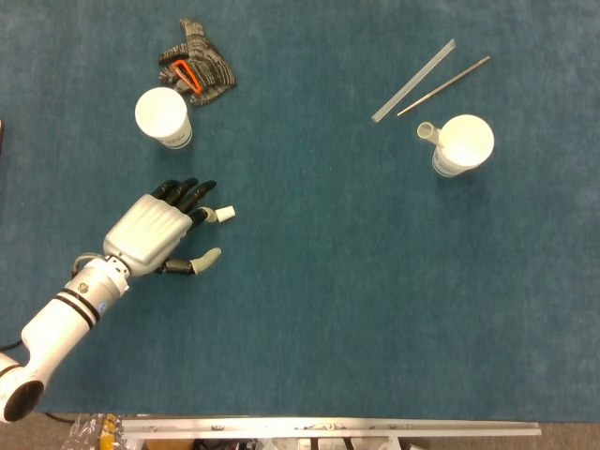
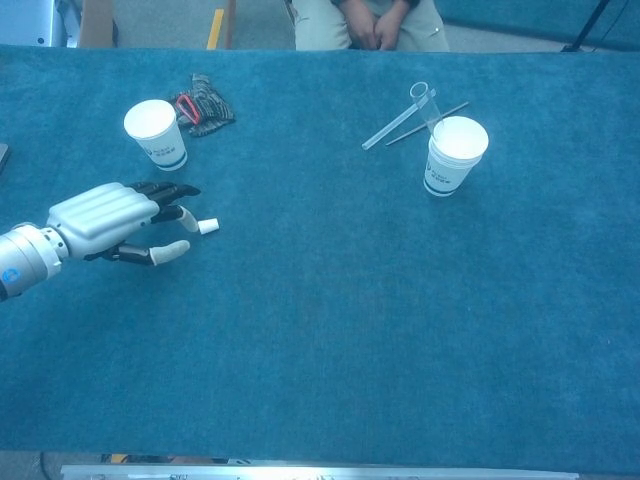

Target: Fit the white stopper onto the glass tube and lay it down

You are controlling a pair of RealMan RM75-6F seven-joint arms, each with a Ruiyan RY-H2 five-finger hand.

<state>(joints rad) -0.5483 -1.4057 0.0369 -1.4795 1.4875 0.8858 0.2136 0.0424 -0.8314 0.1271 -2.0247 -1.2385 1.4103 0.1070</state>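
Note:
My left hand (image 1: 155, 234) (image 2: 105, 222) hovers low over the blue cloth at the left with its fingers spread and the thumb held apart. A small white stopper (image 1: 226, 215) (image 2: 208, 226) sits right at a fingertip; whether it touches the finger I cannot tell, and nothing is pinched. Far to the right, the glass tube (image 1: 427, 130) (image 2: 424, 102) stands tilted against a white paper cup (image 1: 464, 143) (image 2: 452, 155), mouth up. No view shows my right hand.
A second white cup (image 1: 164, 115) (image 2: 156, 132) stands just beyond my left hand, with a grey glove (image 1: 199, 67) (image 2: 205, 103) holding something orange behind it. A flat clear strip (image 1: 413, 80) and a thin rod (image 1: 443, 85) lie behind the right cup.

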